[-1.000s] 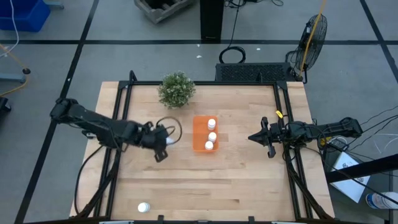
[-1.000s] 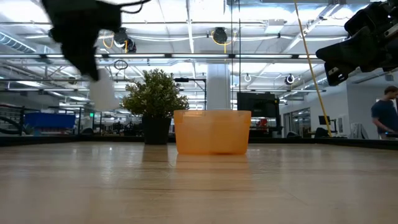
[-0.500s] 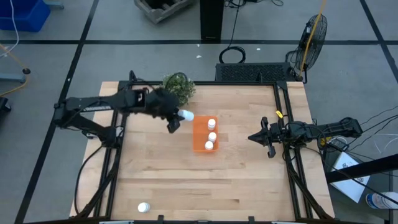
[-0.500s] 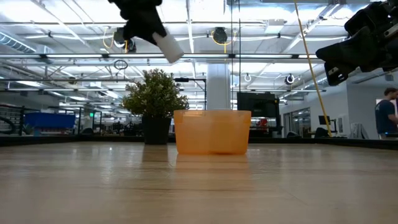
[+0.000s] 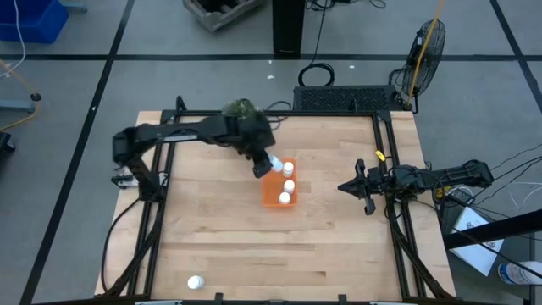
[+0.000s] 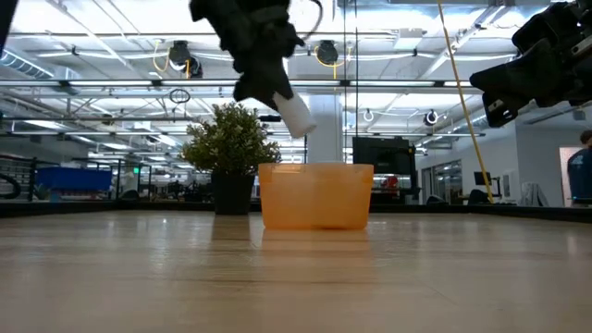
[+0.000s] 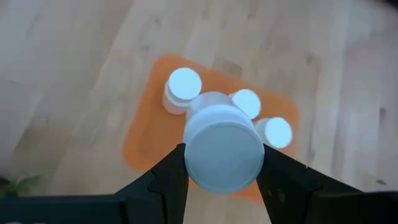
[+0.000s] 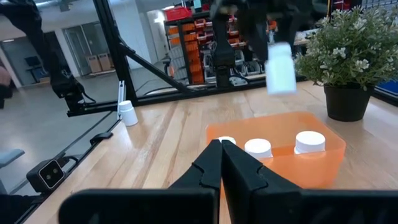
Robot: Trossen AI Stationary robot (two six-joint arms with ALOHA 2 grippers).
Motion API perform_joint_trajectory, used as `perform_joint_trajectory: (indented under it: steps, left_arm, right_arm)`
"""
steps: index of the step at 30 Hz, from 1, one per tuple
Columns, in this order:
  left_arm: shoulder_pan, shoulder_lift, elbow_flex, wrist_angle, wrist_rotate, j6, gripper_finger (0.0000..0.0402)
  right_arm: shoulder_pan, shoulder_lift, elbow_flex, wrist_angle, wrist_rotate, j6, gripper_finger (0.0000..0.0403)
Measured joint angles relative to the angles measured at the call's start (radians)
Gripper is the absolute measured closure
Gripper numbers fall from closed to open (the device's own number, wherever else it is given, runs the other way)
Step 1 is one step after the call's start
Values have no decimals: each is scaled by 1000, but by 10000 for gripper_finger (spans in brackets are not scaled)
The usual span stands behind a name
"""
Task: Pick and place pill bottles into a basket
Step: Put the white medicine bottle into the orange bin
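Observation:
My left gripper is shut on a white pill bottle in the air over the far left part of the orange basket. In the low view the bottle hangs tilted above the basket. Three white-capped bottles stand upright inside the basket. One more bottle stands on the table near its front left corner. My right gripper waits shut to the basket's right, above the table. My left gripper pinches the bottle's round side between its two fingers. One round end faces the wrist camera and the rest reaches out past the fingertips. The fingers slant down toward the table's right. The bottle is tilted and lifted clear of the basket.
A green potted plant stands at the table's far side, just behind the left arm and to the basket's far left. Black rails run along the table's left and right sides. Bare wood lies in front of the basket.
My left gripper has carried the bottle from left of the basket up and toward the table's far right. It then came down somewhat over the basket's far left part. The bottle has stayed in the hold and now tilts down toward the basket.

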Motion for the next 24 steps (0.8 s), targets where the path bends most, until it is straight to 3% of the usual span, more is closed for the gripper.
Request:
perform_joint_trajectory:
  steps: [8, 12, 24]
  left_arm:
    - [-13, 212, 183, -186, -11, 108, 231]
    - [-11, 288, 238, -269, -81, 133, 231]
    - [-9, 401, 249, -283, -107, 200, 230]
  right_arm:
    - [0, 0, 0, 0, 0, 0, 403]
    - [0, 0, 0, 0, 0, 0, 403]
    - [0, 1, 0, 0, 0, 0, 403]
